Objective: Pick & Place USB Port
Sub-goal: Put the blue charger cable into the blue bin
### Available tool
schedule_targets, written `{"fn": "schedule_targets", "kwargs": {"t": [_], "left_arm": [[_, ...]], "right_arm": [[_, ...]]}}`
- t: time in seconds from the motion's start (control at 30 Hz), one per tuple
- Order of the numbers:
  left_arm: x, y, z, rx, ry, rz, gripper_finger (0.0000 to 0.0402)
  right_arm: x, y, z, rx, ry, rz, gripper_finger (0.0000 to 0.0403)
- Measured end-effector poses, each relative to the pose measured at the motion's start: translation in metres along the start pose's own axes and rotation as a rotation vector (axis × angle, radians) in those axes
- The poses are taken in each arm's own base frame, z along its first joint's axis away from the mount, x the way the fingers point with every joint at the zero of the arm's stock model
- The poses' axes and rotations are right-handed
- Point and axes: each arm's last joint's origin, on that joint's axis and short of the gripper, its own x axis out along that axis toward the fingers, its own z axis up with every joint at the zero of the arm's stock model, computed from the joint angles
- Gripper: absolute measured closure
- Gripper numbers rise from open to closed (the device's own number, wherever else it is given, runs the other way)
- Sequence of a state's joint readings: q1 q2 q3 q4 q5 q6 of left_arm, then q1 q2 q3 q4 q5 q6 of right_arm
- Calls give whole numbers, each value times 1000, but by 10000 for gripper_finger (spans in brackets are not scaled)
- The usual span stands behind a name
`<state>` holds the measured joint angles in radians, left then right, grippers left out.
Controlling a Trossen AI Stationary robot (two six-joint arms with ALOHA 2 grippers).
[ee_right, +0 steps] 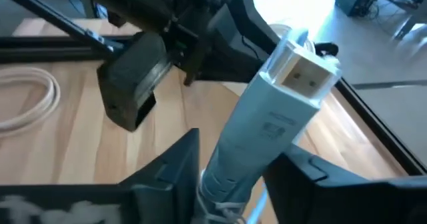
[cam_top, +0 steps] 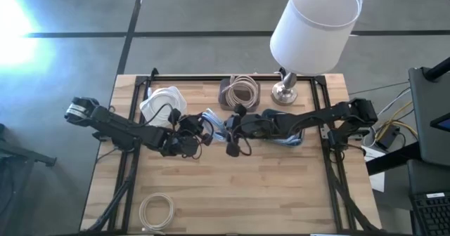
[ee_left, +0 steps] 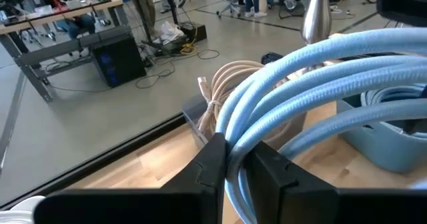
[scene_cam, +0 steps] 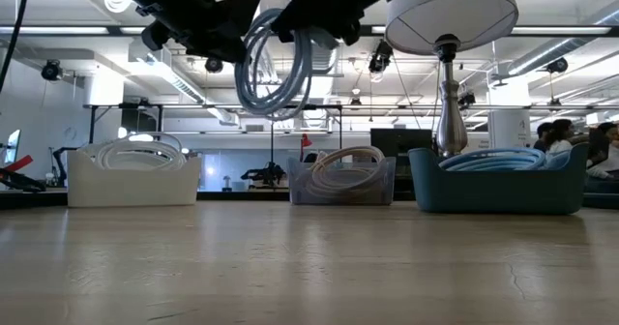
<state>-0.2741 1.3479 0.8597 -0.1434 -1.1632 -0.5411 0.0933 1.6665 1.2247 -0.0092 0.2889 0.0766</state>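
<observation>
Clamping the blue cable [ee_left: 320, 84], the left pincer [ee_left: 239, 167] is closed; right pincer [ee_right: 230, 164] straddles its plug [ee_right: 277, 111].

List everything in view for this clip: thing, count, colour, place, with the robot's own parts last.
Cable coil: one, light blue, held in the air between both arms.
USB plug: one, pale blue, between the right fingers.
White bin: one, back left, white cables.
Clear bin: one, back centre, beige cable.
Teal bin: one, back right, blue cables.
Loose cable: one, cream, front left.
Lamp: one, white shade, metal base, back right.
Left tool: shut on the coil.
Right tool: around the plug end.
</observation>
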Motion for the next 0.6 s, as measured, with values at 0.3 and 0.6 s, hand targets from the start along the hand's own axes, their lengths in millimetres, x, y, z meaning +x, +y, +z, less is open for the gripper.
{"fn": "schedule_targets", "kwargs": {"t": [0.3,0.6], "left_arm": [[0,-1,-1,23,33,-54,340],[-1,-4,-2,70,87,-157,331]], "right_arm": [[-8,-5,-8,-52,115,-57,363],[-23,-14,-12,-64,199,-225,356]]}}
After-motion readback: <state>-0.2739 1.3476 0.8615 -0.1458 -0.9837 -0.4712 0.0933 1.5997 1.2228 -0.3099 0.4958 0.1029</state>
